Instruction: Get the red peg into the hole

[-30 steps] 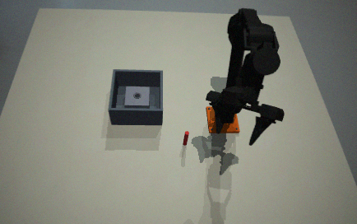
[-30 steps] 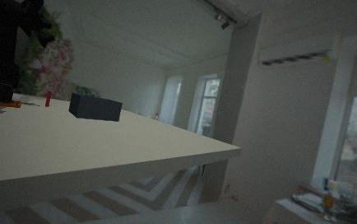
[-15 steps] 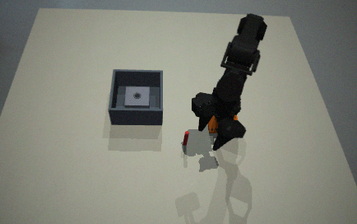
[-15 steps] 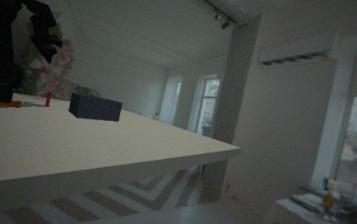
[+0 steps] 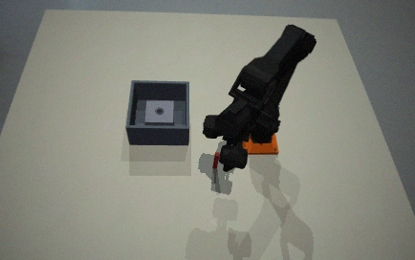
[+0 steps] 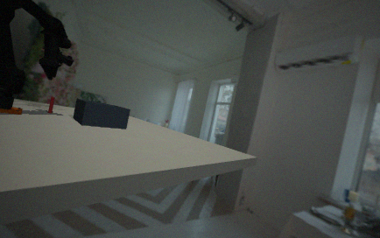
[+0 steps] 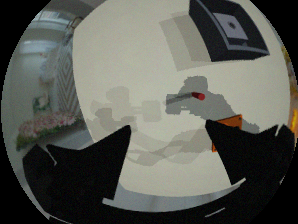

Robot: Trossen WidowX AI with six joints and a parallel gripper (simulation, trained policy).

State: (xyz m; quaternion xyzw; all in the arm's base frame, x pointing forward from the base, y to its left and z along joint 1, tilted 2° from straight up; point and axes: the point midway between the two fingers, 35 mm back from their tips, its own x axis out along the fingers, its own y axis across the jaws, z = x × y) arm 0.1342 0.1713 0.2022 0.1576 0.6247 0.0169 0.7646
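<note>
Ceiling: dark track (image 6: pixel 228 10) with lamps
Wall: white air-conditioning unit (image 6: pixel 313 52)
Windows: curtain (image 6: pixel 181 102) beside one
Floor: striped
Corner: side table (image 6: pixel 321 223) holding blurred objects
Backdrop: pink flowers (image 7: pixel 47 124)

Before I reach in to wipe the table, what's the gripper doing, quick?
Gripper: open, holding nothing; the red peg stands on the table.

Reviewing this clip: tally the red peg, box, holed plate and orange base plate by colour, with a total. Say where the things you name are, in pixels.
Red: 1, the peg (image 5: pixel 216 161) (image 6: pixel 51 105) (image 7: pixel 201 96)
Dark blue-grey: 1, the box (image 5: pixel 158 137) (image 6: pixel 102 115) (image 7: pixel 212 46)
Light grey: 1, the holed plate (image 5: pixel 151 117) (image 7: pixel 222 22)
Orange: 1, the base plate (image 5: pixel 269 147) (image 6: pixel 17 111) (image 7: pixel 232 121)
Total: 4
</note>
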